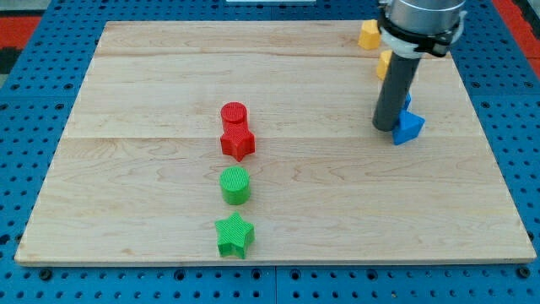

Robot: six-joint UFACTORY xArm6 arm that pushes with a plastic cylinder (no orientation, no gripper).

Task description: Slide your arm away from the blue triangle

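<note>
Camera view | blue triangle (409, 127): ridged, partly behind my tip (386, 127), touching | jaws: none shown, cannot tell

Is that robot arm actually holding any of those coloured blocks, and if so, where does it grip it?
Nothing is held. My tip is only a bare rod, standing against the blue triangle on that block's left in the view.

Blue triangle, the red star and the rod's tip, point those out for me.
blue triangle (410, 127), camera view, on its top face.
red star (238, 143), camera view, middle of its top.
my tip (385, 127), camera view, the rod's very end, against the triangle's left.
</note>
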